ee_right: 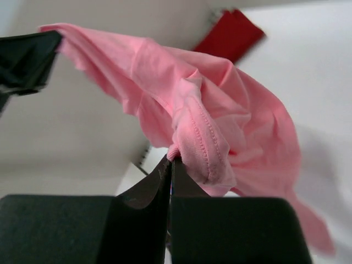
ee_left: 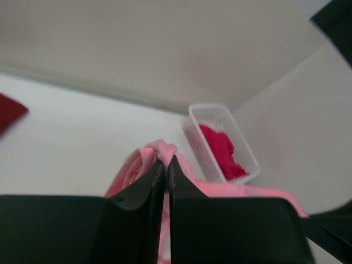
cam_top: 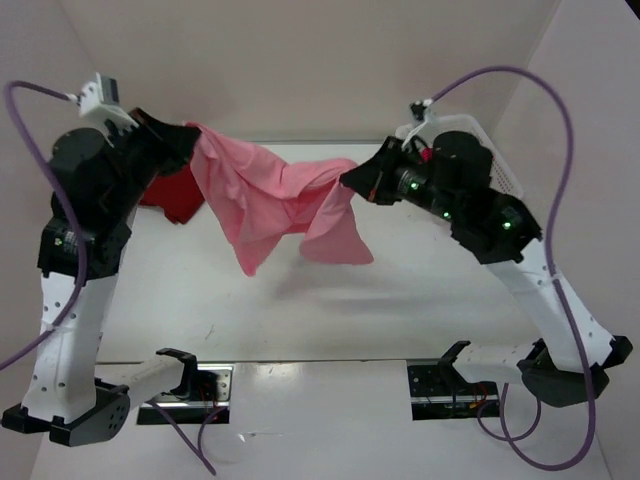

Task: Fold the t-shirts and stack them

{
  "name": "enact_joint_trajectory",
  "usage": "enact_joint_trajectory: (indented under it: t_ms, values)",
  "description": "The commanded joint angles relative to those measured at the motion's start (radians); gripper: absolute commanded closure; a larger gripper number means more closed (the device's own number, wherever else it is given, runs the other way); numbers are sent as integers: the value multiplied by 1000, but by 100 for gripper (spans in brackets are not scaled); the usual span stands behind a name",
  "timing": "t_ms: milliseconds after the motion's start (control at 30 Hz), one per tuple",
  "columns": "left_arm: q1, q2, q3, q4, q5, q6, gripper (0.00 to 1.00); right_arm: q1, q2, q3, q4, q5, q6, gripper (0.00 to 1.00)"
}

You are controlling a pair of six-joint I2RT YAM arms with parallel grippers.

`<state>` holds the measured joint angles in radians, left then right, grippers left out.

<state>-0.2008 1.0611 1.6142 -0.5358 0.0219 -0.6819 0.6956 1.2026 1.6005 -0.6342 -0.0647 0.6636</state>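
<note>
White matte table (cam_top: 400,290) boxed in by plain pale walls (cam_top: 320,60), that's our whole room. We've got the pink shirt (cam_top: 270,195) strung up in the air over the table's middle, soft jersey sagging in loose folds. Left gripper (cam_top: 185,140) is pinched nearly closed on one bunched end, and right gripper (cam_top: 352,180) is clamped tight on a stitched hem. Red shirt (cam_top: 172,195) lies folded at the far left edge. Magenta shirt (ee_left: 223,151) sits in the lattice basket (ee_left: 199,151) at the far right corner.
</note>
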Motion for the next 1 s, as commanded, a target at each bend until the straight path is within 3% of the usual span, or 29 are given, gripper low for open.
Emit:
enact_joint_trajectory:
  t_ms: [0,67,167,200,300,333,433,500,533,600,700,733,800,833,867,967]
  values:
    - [-11,51,235,34,-123,87,90,-5,14,241,-113,-72,-28,100]
    - [-11,83,301,24,-163,99,89,-34,46,409,-151,-72,-61,100]
    - [-11,83,319,23,-172,108,89,-174,69,422,-118,-231,-70,100]
    - [-11,83,303,23,-172,108,89,-214,57,330,-95,-324,-70,100]
    - [-11,65,201,23,-172,108,89,-330,38,155,-3,-409,-45,100]
    - [-11,65,163,23,-172,96,89,-350,38,30,23,-434,-35,100]
    - [-11,65,-32,69,-97,70,87,-429,104,-204,155,-525,-12,100]
    - [-11,137,-179,134,-38,50,86,-453,188,-282,185,-509,-28,100]
    - [15,172,-219,167,-4,41,86,-453,234,-283,200,-413,-41,100]
    - [43,325,-258,278,59,29,86,-462,388,-269,241,-360,-73,100]
    - [52,604,-90,323,76,39,85,-462,572,-126,242,-256,-96,100]
    - [52,738,-15,304,96,39,80,-472,603,-84,226,-219,-108,100]
    - [52,854,209,263,96,51,63,-472,687,19,212,-156,-108,96]
    - [52,943,278,238,54,80,54,-472,707,42,193,-156,-108,91]
    - [69,971,330,191,27,81,32,-472,721,59,179,-146,-99,79]
    - [139,979,357,180,55,71,0,-472,706,32,179,-126,-87,60]
